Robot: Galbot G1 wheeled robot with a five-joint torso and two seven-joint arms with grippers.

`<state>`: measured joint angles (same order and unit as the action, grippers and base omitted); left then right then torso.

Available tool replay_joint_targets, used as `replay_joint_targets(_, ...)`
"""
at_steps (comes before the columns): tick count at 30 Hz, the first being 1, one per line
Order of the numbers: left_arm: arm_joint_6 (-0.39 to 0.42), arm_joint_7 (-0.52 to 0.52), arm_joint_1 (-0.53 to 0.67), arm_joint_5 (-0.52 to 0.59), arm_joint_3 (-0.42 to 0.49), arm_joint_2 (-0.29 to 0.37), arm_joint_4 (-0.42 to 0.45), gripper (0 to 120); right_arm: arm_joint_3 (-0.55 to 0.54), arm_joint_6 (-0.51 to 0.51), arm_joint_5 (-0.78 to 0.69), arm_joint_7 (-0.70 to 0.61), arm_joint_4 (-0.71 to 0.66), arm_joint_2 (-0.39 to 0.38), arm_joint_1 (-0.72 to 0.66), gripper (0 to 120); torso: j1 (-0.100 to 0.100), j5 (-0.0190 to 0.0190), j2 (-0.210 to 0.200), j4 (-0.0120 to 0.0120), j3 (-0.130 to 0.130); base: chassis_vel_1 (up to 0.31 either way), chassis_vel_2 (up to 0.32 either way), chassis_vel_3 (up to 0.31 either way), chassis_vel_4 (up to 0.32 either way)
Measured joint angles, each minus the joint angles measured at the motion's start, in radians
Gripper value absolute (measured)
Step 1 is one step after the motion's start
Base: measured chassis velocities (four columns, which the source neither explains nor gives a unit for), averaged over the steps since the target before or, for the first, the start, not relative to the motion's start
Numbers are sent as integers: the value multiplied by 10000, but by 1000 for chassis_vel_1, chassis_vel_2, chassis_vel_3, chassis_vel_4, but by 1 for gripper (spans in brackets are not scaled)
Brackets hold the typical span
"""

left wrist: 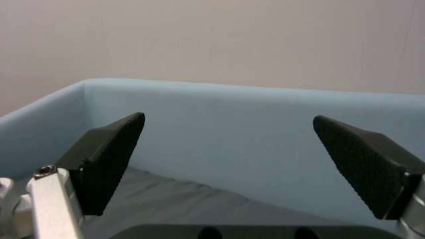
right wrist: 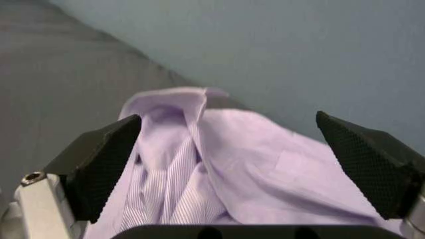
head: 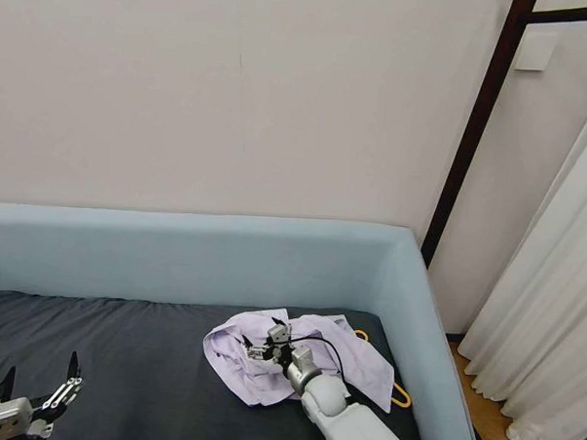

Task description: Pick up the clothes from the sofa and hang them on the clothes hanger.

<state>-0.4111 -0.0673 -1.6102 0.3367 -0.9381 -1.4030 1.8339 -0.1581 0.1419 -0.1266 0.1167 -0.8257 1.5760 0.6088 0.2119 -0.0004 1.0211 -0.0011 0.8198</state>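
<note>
One shirt (head: pixel 231 359), lower centre. One sofa (head: pixel 195 255). One orange hanger (head: pixel 402 397), partly under the shirt. Two grippers: left gripper (head: pixel 42 367) lower left, right gripper (head: pixel 261 336) lower centre. One curtain (head: pixel 551 338), right edge.

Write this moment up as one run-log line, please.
right gripper: open, close over shirt | shirt: crumpled on sofa | left gripper: open, idle above sofa

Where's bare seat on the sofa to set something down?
Bare dark seat runs between the left gripper, the backrest and the shirt. Crowded at the right armrest: shirt, orange hanger and the right gripper, fingers open over the cloth.
</note>
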Motion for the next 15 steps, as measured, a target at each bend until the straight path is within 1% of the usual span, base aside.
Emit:
replay_joint_targets(1,0,0,0,0,0,0,0,100,0,0,0,0,0,0,0,100,0,0,0,0,0,0,0,0,0)
replay_joint_targets(2,0,2,-19,-23,-12,-21,29,100,202,103,333,3,468,243,-96,100,0,1,0,2,0,0,0,0,0)
replay_joint_targets(3,-1,5,-36,-44,-23,-40,46,100,388,199,565,9,870,352,-191,100,-1,5,0,8,-1,0,0,0,0)
replay_joint_targets(6,0,-6,-52,-101,-46,-72,49,100,969,340,1217,-187,1968,408,-433,100,0,-3,0,-5,0,0,0,0,0)
replay_joint_targets(9,-1,-6,-47,-116,-51,-94,50,100,1191,314,1562,-394,2387,406,-569,98,-1,1,0,-6,-1,0,0,0,0)
replay_joint_targets(12,0,-6,-54,-148,-73,-127,62,100,1425,269,1771,-470,2869,383,-740,86,-1,1,1,-2,0,0,0,0,0)
replay_joint_targets(13,-1,-9,-58,-150,-90,-128,64,100,1450,293,1768,-452,2892,375,-756,82,0,1,0,-1,-1,0,0,0,0)
replay_joint_targets(14,-1,-9,-58,-150,-90,-128,64,100,1450,293,1768,-452,2892,375,-756,82,0,1,0,-1,-1,0,0,0,0)
replay_joint_targets(15,-1,-10,-61,-150,-110,-123,64,100,1433,305,1735,-438,2805,367,-741,75,-1,0,0,-1,-1,0,0,0,0)
